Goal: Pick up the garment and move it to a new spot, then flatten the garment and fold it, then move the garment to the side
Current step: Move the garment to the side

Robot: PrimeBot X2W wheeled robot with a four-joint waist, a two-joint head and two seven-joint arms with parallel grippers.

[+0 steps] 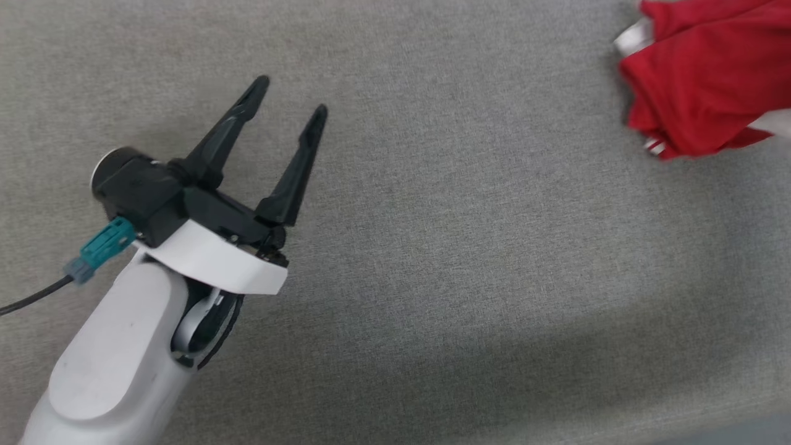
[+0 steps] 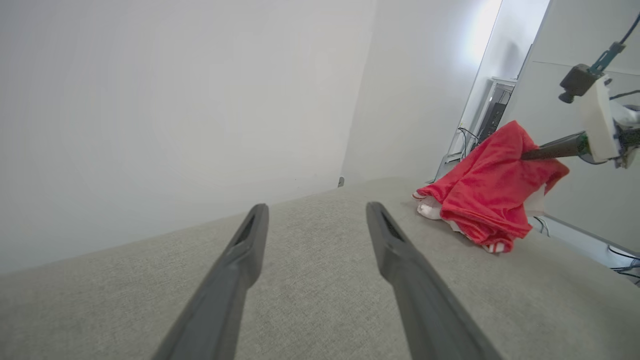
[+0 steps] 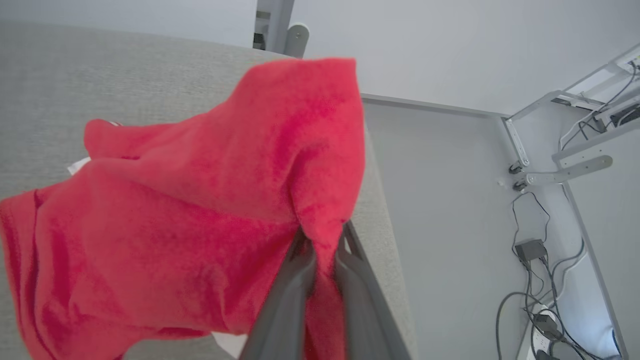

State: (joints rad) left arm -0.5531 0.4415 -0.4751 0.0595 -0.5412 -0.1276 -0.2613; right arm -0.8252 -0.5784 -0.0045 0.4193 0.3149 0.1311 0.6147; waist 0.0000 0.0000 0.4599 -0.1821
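Note:
The garment [image 1: 704, 80] is a bunched bright red T-shirt with bits of white sleeve, at the far right of the grey fabric table [image 1: 469, 247]. In the right wrist view my right gripper [image 3: 324, 240] is shut on a fold of the garment [image 3: 200, 210], lifting that part while the rest drapes down to the table. The left wrist view shows the garment [image 2: 490, 195] hanging from the right gripper [image 2: 525, 155], its lower edge resting on the table. My left gripper [image 1: 291, 96] hovers open over bare table, well to the left of the garment, with nothing between its fingers [image 2: 250, 240].
The table's right edge [image 3: 385, 210] lies just beside the garment. Beyond it are a pale floor, a metal frame [image 3: 560, 175] and cables [image 3: 530, 280]. A white wall [image 2: 175, 100] stands behind the table.

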